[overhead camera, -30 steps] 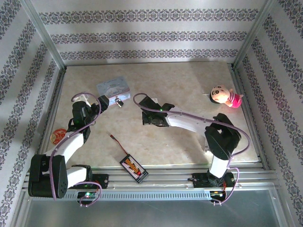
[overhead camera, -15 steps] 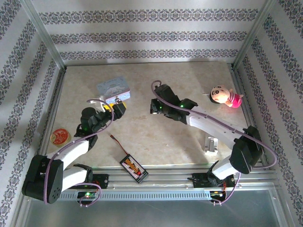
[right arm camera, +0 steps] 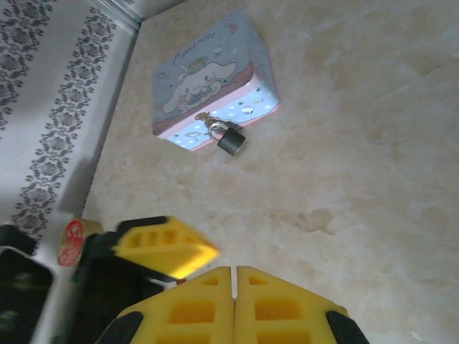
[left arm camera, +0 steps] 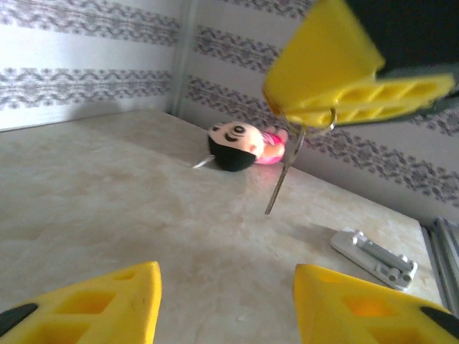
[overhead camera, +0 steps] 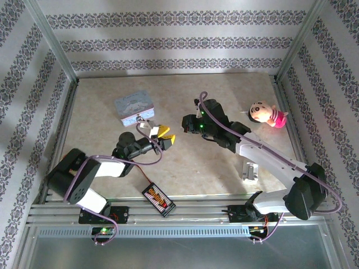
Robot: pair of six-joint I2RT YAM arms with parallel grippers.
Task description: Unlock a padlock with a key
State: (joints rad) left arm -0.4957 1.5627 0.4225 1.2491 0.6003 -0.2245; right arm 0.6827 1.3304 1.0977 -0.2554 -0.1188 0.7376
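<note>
The small dark padlock [right arm camera: 231,140] hangs by its shackle on the clasp of the light-blue cartoon tin [right arm camera: 211,79], which lies at the back left of the table [overhead camera: 133,105]. My right gripper [right arm camera: 235,301] is shut. In the left wrist view its yellow fingers [left arm camera: 326,68] pinch a ring from which the thin silvery key [left arm camera: 282,180] dangles above the table. From above, the right gripper [overhead camera: 187,124] hovers mid-table. My left gripper [overhead camera: 166,134] is open and empty, well above the table, just left of the right one, its fingers [left arm camera: 107,308] wide apart.
A doll [overhead camera: 266,114] lies at the back right. A silvery metal bracket [overhead camera: 248,171] sits by the right arm. A black board with wires [overhead camera: 158,198] lies at the near edge. A red disc [right arm camera: 69,244] is at the far left.
The left arm has swung right, away from the tin, its gripper now facing the right gripper. The right gripper has moved back and to the right, still shut.
</note>
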